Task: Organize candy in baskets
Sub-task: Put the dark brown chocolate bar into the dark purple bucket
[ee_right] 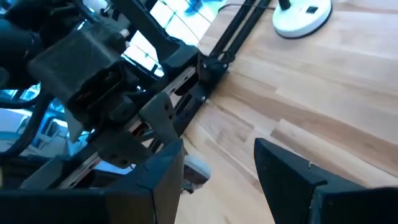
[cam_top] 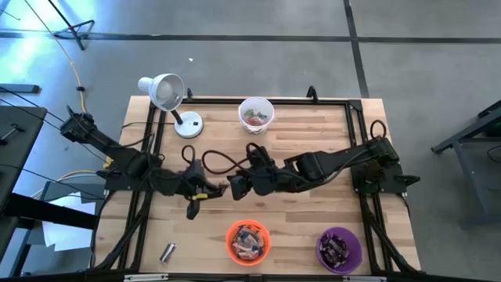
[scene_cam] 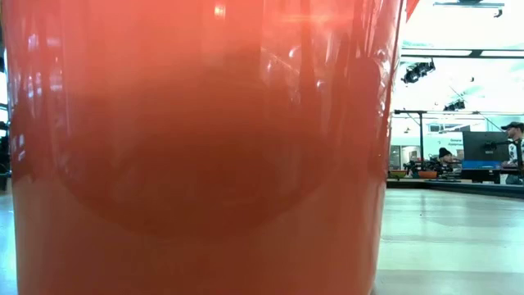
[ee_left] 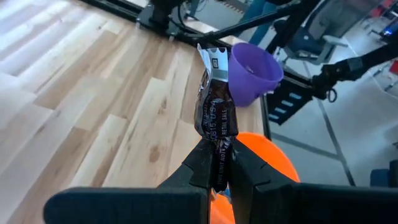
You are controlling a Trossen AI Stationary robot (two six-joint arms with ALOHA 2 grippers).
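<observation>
Candy [ee_left: 214, 112] — dark, glossy, perhaps brown — pinched upright by left fingers [ee_left: 200, 165]; right fingers [ee_right: 283, 171] spread

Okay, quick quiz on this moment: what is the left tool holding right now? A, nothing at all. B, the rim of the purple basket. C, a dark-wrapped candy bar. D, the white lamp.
C: in the left wrist view the left tool is shut on a dark-wrapped candy bar, which sticks up between its fingers, with the purple basket apart from it beyond.
</observation>
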